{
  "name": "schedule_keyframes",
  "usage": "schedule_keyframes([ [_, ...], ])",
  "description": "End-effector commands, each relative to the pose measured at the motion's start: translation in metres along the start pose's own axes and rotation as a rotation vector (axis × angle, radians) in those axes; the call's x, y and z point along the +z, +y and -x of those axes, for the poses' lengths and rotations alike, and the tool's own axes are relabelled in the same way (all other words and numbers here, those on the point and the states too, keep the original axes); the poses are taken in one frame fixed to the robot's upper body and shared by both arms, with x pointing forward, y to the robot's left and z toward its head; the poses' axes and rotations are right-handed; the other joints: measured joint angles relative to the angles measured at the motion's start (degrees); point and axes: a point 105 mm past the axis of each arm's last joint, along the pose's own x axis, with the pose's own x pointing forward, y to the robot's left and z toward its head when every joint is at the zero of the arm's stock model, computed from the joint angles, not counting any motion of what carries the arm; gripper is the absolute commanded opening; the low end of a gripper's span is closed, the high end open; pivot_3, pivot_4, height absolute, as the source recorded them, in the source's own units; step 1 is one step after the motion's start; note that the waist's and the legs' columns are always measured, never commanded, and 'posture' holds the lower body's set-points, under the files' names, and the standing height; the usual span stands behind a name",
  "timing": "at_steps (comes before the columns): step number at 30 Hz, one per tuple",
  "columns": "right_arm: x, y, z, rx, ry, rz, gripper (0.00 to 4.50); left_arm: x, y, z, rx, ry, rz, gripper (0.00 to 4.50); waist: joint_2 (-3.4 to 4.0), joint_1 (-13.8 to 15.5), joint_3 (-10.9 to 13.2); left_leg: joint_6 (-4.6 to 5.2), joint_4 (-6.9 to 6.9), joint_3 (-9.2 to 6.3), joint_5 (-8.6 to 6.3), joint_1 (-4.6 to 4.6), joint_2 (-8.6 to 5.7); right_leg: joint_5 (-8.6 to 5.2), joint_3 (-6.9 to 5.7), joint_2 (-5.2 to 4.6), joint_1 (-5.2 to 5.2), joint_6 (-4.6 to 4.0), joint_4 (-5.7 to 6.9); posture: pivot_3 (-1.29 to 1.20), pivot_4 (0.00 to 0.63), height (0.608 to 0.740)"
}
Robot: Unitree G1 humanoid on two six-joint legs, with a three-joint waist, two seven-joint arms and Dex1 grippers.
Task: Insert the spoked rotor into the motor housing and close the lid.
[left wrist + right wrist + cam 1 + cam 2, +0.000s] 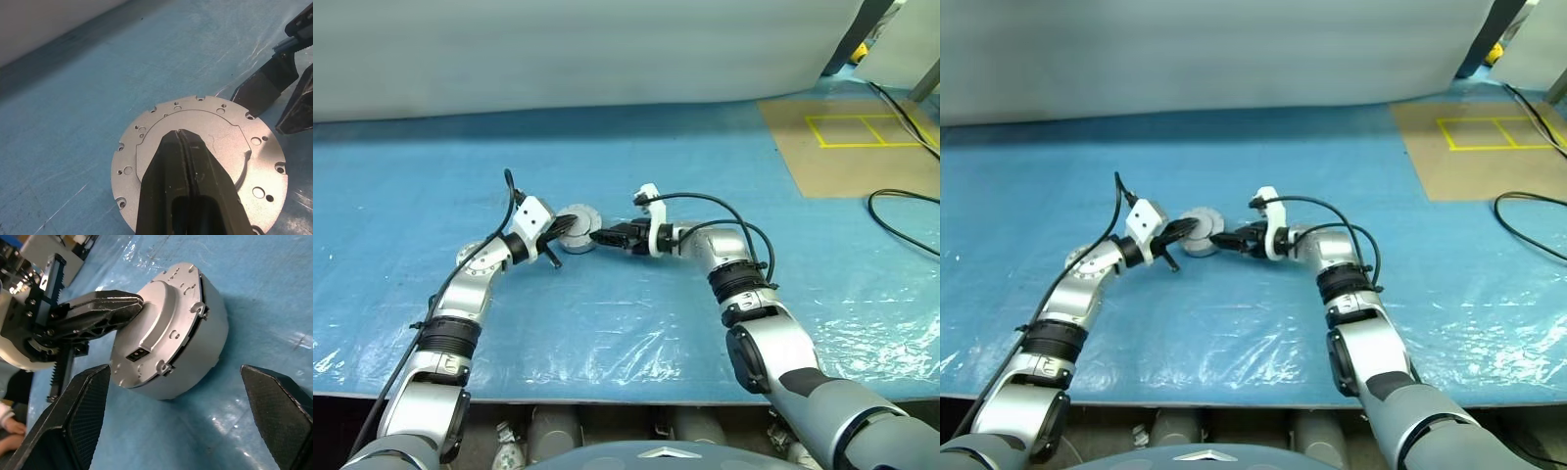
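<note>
Both grippers meet at the closed motor housing [578, 226] on the blue worktop [636, 323]
Head view: left gripper [570, 226] and right gripper [599, 236] flank it. Left wrist: fingers [183, 181] pressed together on the lid [205, 147]. Right wrist: fingers [80, 406] wide apart, housing between, untouched

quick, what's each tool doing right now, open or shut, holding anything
left tool: shut, fingers pressed together on top of the lid, gripping nothing.
right tool: open wide, fingers either side of the motor housing, not closed on it.
</note>
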Motion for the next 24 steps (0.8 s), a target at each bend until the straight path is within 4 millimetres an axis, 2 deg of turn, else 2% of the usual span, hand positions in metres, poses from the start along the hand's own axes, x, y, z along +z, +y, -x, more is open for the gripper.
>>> schedule_keyframes([
  [1,0.006,0.013,-0.006,0.045,-0.025,-0.107,4.46,-0.030,-0.010,0.007,-0.017,0.109,0.047,0.00,0.00,0.0,0.0,0.00,0.00,0.00,0.00,0.01,0.01,0.00,0.00,0.00,0.00,0.00,0.00,0.00,0.150,0.740],
  [7,0.004,0.017,-0.021,0.013,-0.054,-0.294,4.46,-0.030,-0.010,0.007,-0.016,0.109,0.046,0.00,0.00,0.0,0.0,-0.02,0.00,0.00,0.01,0.00,0.01,0.00,0.00,0.00,-0.01,0.00,0.00,0.00,0.150,0.740],
  [14,0.016,0.018,-0.028,0.008,-0.121,-0.448,4.46,-0.030,-0.009,0.007,-0.012,0.111,0.047,0.00,0.00,-0.1,0.0,-0.03,-0.01,0.03,0.01,0.04,0.00,0.00,0.01,0.02,-0.01,0.01,0.02,0.00,0.150,0.740],
  [17,0.019,0.017,-0.027,0.012,-0.135,-0.474,3.82,-0.031,-0.009,0.008,-0.009,0.114,0.048,0.00,0.00,-0.1,0.0,-0.03,-0.03,0.03,0.01,0.04,-0.01,0.00,0.01,0.02,-0.01,0.00,0.02,0.00,0.150,0.740],
  [22,0.019,0.019,-0.025,0.040,-0.133,-0.497,2.14,-0.032,-0.009,0.008,-0.008,0.115,0.050,0.00,0.01,-0.1,0.0,-0.04,-0.03,0.03,0.02,-0.06,-0.04,0.00,0.01,0.02,-0.08,0.01,-0.02,0.00,0.150,0.740],
  [24,0.018,0.021,-0.026,0.050,-0.128,-0.500,1.68,-0.032,-0.009,0.008,-0.007,0.114,0.050,0.00,0.01,0.0,0.0,-0.04,-0.06,0.03,0.01,-0.02,-0.04,0.00,0.01,0.03,-0.07,0.01,0.00,0.00,0.150,0.740],
])
